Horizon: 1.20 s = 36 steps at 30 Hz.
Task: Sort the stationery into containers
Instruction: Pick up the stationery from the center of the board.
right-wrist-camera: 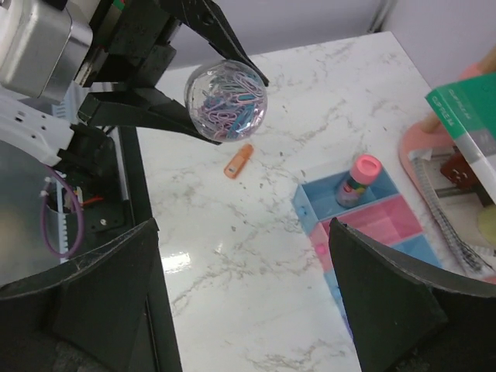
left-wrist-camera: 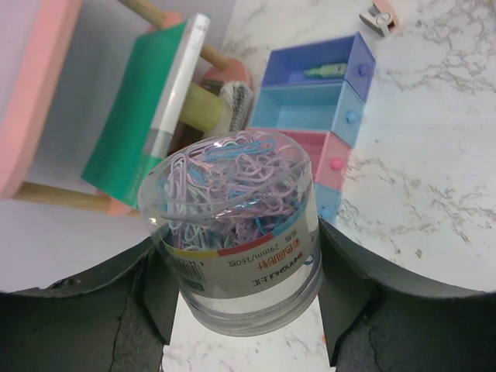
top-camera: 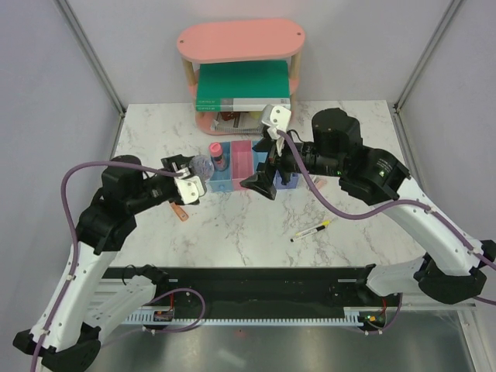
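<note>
Left tool [left-wrist-camera: 246,310]: clamped on the clear tub [left-wrist-camera: 236,225] of paper clips, gripping it from both sides.
Right tool [right-wrist-camera: 244,310]: jaws wide apart, nothing between them, above the containers [left-wrist-camera: 345,116].
Clear tub: held just beside the end of the row, lid turned toward it.
Containers: 4 bins joined in a row. The pink-red piece [right-wrist-camera: 358,180] stands in 1 end blue bin, and the green piece [left-wrist-camera: 329,71] lies in the purple-blue bin.
Loose on counter: the orange piece [right-wrist-camera: 239,161] near the left tool, the yellow-and-black pen [top-camera: 311,230] well apart from the bins, and the pale pink piece [left-wrist-camera: 380,17] beyond the purple-blue bin.
</note>
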{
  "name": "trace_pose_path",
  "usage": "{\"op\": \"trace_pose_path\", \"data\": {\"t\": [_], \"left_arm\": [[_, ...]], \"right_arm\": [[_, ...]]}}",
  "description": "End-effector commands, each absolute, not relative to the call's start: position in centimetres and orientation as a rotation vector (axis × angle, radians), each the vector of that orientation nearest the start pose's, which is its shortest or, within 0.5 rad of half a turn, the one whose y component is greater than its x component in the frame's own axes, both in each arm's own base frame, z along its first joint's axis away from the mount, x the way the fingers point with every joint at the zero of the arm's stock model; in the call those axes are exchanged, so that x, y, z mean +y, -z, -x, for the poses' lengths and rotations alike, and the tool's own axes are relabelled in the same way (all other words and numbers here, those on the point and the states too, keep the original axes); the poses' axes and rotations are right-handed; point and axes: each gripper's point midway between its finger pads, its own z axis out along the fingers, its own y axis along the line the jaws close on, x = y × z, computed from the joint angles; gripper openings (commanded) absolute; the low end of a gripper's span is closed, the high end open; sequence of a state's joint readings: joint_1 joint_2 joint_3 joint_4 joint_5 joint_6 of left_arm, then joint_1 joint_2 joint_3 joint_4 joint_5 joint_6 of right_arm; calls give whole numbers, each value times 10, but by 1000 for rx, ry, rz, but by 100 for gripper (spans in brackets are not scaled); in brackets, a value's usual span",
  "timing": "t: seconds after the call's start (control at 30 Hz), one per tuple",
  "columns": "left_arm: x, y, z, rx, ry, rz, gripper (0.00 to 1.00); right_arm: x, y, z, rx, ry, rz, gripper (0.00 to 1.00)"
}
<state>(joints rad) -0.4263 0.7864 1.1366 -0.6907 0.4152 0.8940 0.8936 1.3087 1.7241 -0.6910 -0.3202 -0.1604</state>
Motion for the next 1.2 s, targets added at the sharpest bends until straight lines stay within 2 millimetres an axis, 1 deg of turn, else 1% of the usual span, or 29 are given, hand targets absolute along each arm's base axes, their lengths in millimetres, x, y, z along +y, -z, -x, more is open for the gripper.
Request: {"op": "trace_pose_path", "data": {"t": [0.0, 0.1, 0.13, 0.2, 0.23, 0.3, 0.33, 0.4, 0.43, 0.47, 0.5, 0.53, 0.57, 0.6, 0.63, 0.7, 0.73, 0.83, 0.9, 1.13, 1.17], "left_arm": [[-165, -397, -214, 995, 45, -1385, 26], [-168, -408, -213, 940, 23, -1391, 25], [-171, -407, -216, 942, 25, -1401, 25], [-171, -411, -218, 938, 10, -1400, 25], [-174, -410, -219, 930, 10, -1411, 25], [-176, -412, -219, 920, 7, -1418, 24], [-178, -413, -219, 909, 5, -1428, 24], [-181, -409, -224, 916, -11, -1442, 24], [-185, -407, -223, 901, -16, -1460, 24], [-186, -406, -226, 905, -26, -1464, 24], [-188, -406, -226, 901, -28, -1472, 24], [-192, -405, -226, 895, -23, -1483, 24], [-193, -406, -227, 897, -28, -1482, 24], [-197, -405, -230, 901, -22, -1488, 23], [-200, -405, -228, 895, -13, -1494, 23], [-203, -407, -230, 893, -16, -1497, 23], [-205, -407, -229, 890, -12, -1498, 23], [-205, -405, -229, 890, -13, -1500, 23], [-206, -405, -229, 887, -8, -1500, 23], [-206, -409, -227, 874, -12, -1487, 23], [-205, -408, -226, 874, -11, -1484, 23]], "right_arm": [[340, -451, -178, 1426, -984, 1151, 98], [349, -457, -171, 1407, -1061, 1162, 98], [353, -455, -170, 1417, -1087, 1167, 98], [356, -460, -171, 1408, -1100, 1159, 98], [360, -457, -174, 1416, -1103, 1160, 98], [363, -462, -175, 1401, -1114, 1157, 98], [368, -459, -176, 1424, -1139, 1143, 98], [373, -464, -176, 1415, -1165, 1138, 98], [379, -460, -178, 1427, -1167, 1144, 98], [382, -465, -177, 1414, -1170, 1143, 98], [384, -465, -180, 1413, -1161, 1137, 98], [390, -461, -185, 1429, -1157, 1132, 98], [392, -466, -185, 1417, -1160, 1128, 98], [394, -467, -188, 1420, -1150, 1119, 98], [399, -462, -194, 1436, -1141, 1115, 98], [401, -463, -197, 1436, -1129, 1107, 98], [402, -460, -202, 1443, -1104, 1099, 98], [399, -450, -207, 1470, -1066, 1095, 98], [398, -439, -210, 1498, -1048, 1095, 98], [390, -429, -219, 1532, -977, 1059, 98], [389, -424, -222, 1546, -971, 1056, 98]]}}
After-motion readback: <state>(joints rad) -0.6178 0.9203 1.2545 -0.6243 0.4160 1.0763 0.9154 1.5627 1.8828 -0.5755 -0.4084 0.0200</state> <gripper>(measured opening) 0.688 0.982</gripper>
